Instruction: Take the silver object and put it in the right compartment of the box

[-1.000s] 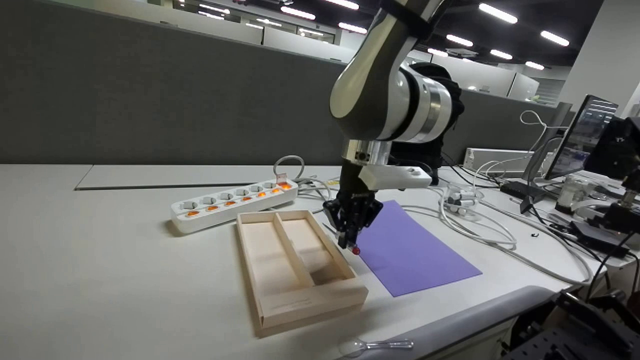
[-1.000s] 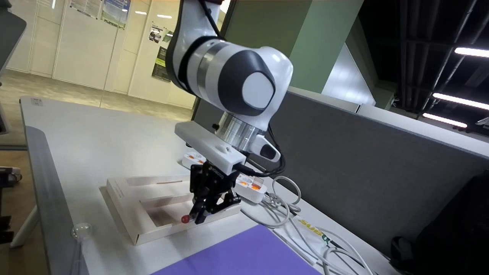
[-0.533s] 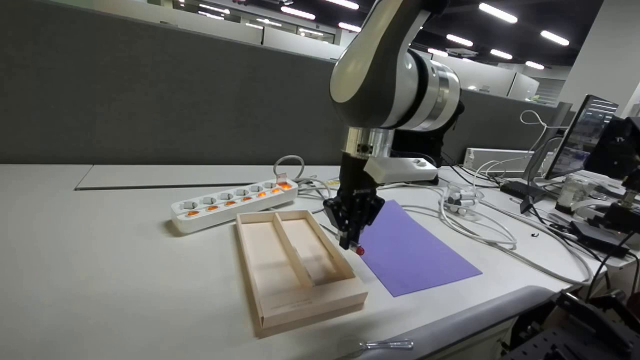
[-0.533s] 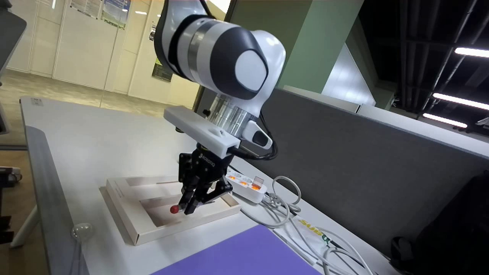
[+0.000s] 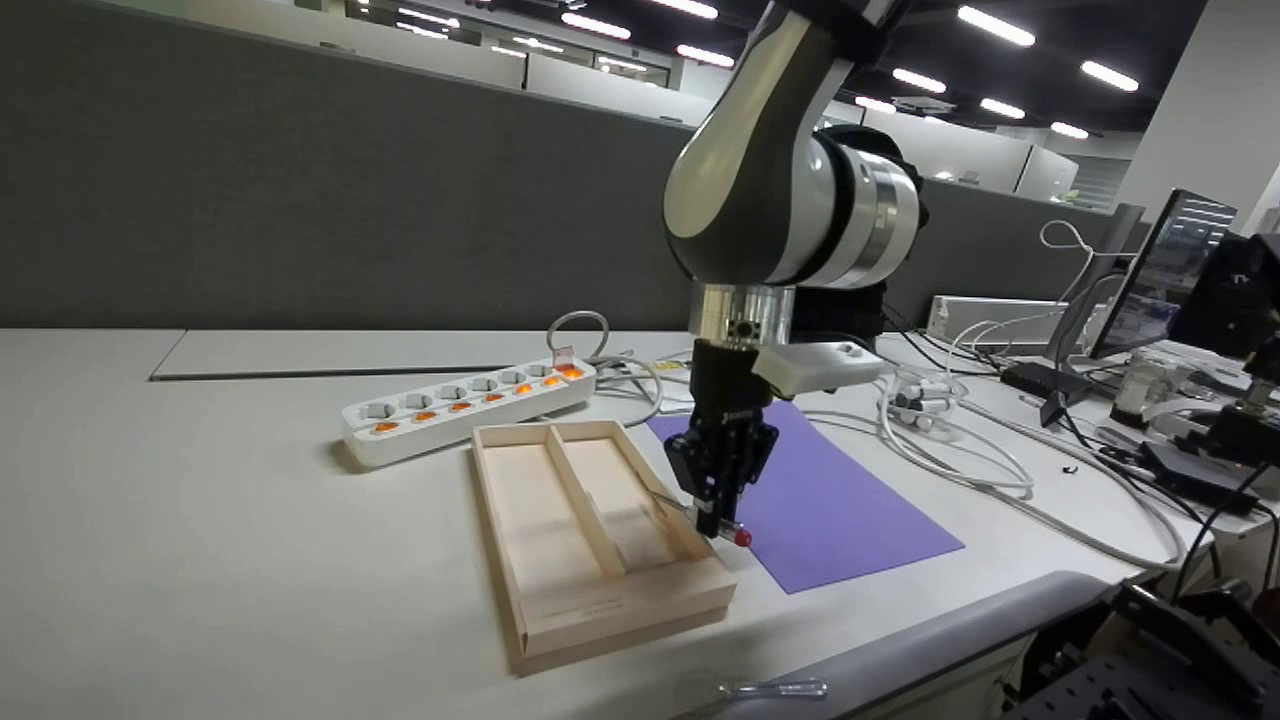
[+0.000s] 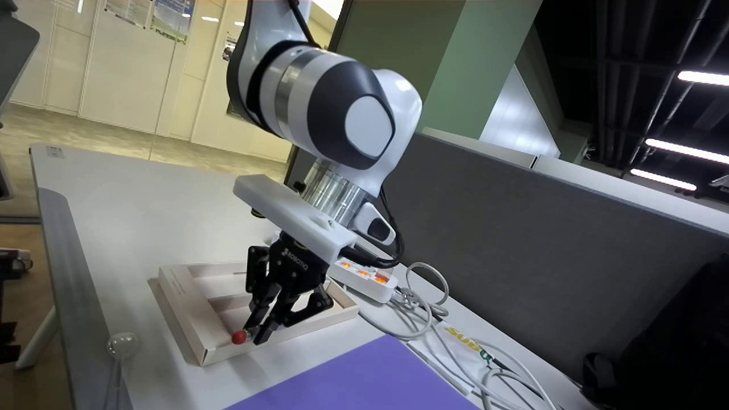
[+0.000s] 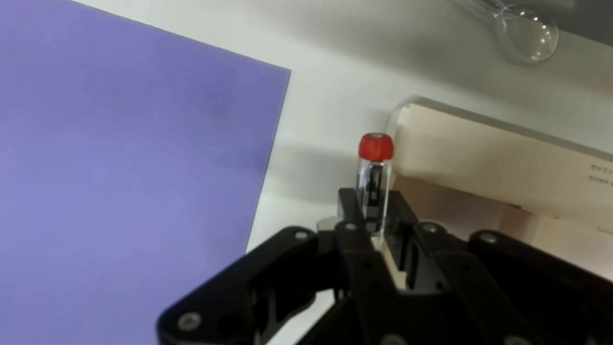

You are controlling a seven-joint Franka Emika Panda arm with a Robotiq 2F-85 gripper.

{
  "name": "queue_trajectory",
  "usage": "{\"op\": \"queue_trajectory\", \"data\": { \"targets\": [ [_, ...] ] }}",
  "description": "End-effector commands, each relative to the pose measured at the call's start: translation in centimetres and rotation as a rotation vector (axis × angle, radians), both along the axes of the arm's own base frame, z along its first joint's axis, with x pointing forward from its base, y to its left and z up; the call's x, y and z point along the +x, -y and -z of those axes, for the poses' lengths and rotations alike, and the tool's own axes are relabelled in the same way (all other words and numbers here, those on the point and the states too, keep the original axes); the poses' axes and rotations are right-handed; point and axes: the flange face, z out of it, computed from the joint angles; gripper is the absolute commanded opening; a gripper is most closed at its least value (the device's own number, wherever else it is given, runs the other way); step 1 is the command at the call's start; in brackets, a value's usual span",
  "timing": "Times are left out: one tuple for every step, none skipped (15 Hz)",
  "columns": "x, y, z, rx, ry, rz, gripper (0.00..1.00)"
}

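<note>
The silver object is a slim stick with a dark grey metal shaft (image 5: 668,499), a clear handle and a red end cap (image 6: 239,337). In the wrist view its clear handle (image 7: 374,179) sits between my fingertips. My gripper (image 5: 710,525) is shut on it and holds it roughly level. The gripper also shows in an exterior view (image 6: 260,331). The box (image 5: 628,602) is a pale wooden tray, also in the wrist view (image 7: 493,153). The gripper is above its right long wall, towards the near end. The shaft reaches over the right compartment (image 5: 612,470); its tip is unclear.
A purple sheet (image 5: 850,510) lies right of the box. A white power strip (image 5: 470,408) stands behind it, with white cables (image 6: 424,324). A clear plastic spoon (image 5: 775,690) lies by the table's front edge. A grey partition (image 5: 300,200) stands behind.
My gripper has risen a little and come down again, shifting towards the near end of the box with the silver object held. The shaft now shows over the right wall. The box has not moved.
</note>
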Motion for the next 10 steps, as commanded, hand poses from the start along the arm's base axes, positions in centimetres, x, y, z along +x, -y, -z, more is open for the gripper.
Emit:
{"op": "queue_trajectory", "data": {
  "targets": [
    [0.41,0.36,0.48,0.006,-0.021,-0.051,0.04],
    [0.44,0.35,0.38,0.008,-0.021,-0.062,0.04],
    [0.46,0.33,0.32,0.010,-0.021,-0.071,0.04],
    [0.49,0.31,0.29,0.012,-0.022,-0.077,0.04],
    [0.56,0.29,0.26,0.013,-0.020,-0.082,0.04],
    [0.63,0.27,0.22,0.016,-0.019,-0.084,0.04],
    [0.69,0.23,0.21,0.019,-0.017,-0.086,0.04],
    [0.78,0.17,0.18,0.022,-0.014,-0.085,0.04],
    [0.81,0.12,0.17,0.024,-0.014,-0.086,0.43],
    [0.83,0.10,0.17,0.025,-0.015,-0.086,0.43]
  ]
}}
